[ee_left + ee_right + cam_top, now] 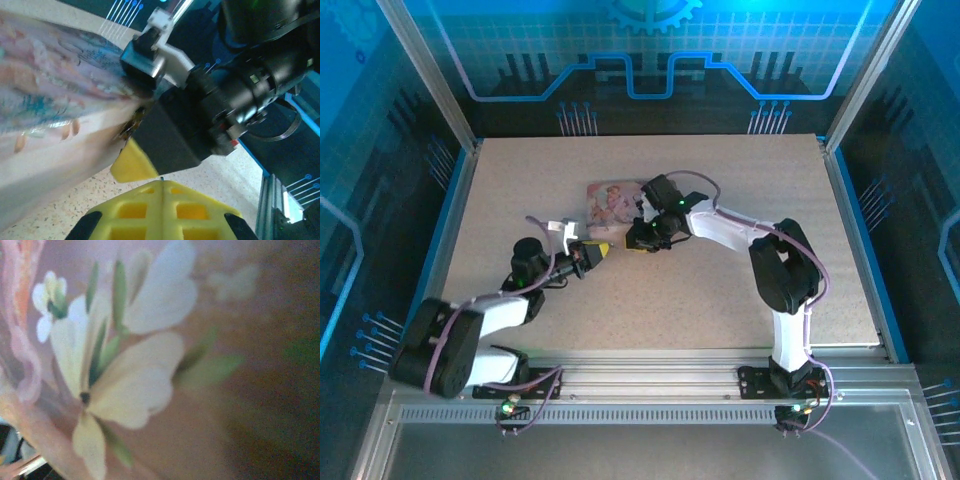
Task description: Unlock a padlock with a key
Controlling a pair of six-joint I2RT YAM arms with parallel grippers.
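Closest in the left wrist view, the left gripper (162, 186) shows its two yellow fingers pressed together along a central seam. The jaws are closed, and whether anything thin is pinched between them cannot be told. Just beyond the tips comes a yellow wedge, one finger of the right gripper (643, 238), with its black body behind it. How wide that pincer stands cannot be told either.

Where the wedge meets the lower edge of the pink tin (45, 100) sits a dark brassy speck (131, 124). It is probably the padlock or the key, but it is too blurred to say which, and its long axis cannot be read. It lies ahead of the left fingertips and a little to their left, near but apart from them. The right arm is the nearer of the two, seemingly touching it. Any joining of key and lock, judged from this, turns on closing that short gap straight ahead.

The right wrist view is pressed up against the tin's printed flower, soft and out of focus. From above, both grippers converge on the tin's near edge, mid-table (740, 290) — the left from the near left, the right from the right
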